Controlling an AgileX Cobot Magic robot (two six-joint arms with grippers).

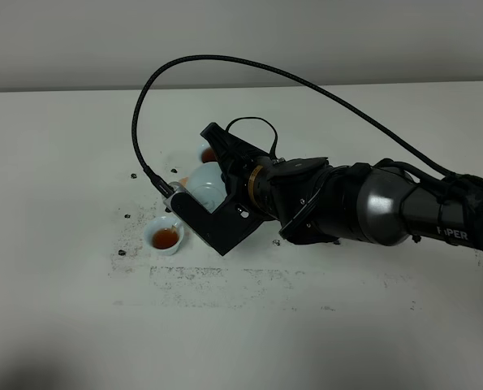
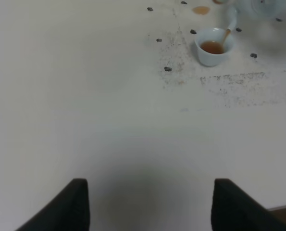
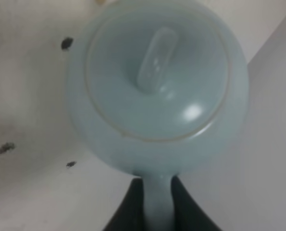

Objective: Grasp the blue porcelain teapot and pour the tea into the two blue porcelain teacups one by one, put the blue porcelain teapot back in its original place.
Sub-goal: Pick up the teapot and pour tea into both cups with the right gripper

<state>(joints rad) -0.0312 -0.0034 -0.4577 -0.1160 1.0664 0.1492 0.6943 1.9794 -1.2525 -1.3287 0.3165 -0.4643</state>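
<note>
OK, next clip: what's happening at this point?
The right gripper is shut on the handle of the blue porcelain teapot, tilting it over the near teacup. A stream of tea runs from the spout into that cup, which already holds some. The far teacup, partly hidden behind the gripper, also shows tea. The left gripper holds nothing, off to the side.

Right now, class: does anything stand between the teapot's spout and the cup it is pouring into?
Nothing visible does. The teapot, held by the right gripper, sends tea straight into the near teacup.
</note>
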